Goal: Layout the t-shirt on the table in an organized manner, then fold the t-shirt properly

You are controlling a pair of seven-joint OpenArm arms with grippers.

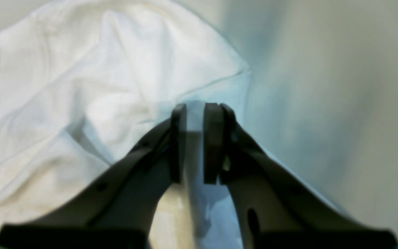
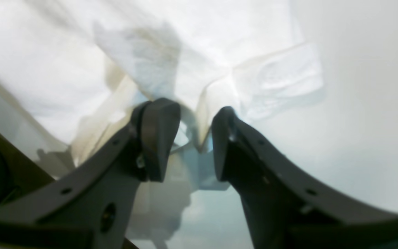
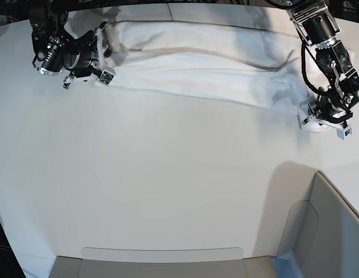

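Observation:
The white t-shirt [image 3: 202,63] is drawn out in a long creased band across the far side of the table [image 3: 167,174], between my two grippers. At the band's right end in the base view, my left gripper [image 3: 319,113] hovers over it. In the left wrist view its jaws [image 1: 195,114] stand nearly together, open a little over the t-shirt [image 1: 98,86]. At the band's left end is my right gripper [image 3: 107,55]. In the right wrist view it [image 2: 195,117] hovers over a thick bunched fold of the t-shirt [image 2: 202,52] with wider-set, empty fingers. No print shows.
A grey bin-like panel [image 3: 327,231] rises at the near right corner. A flat grey panel [image 3: 162,263] lies along the near edge. Bare white tabletop [image 1: 340,86] lies to the right of the cloth in the left wrist view.

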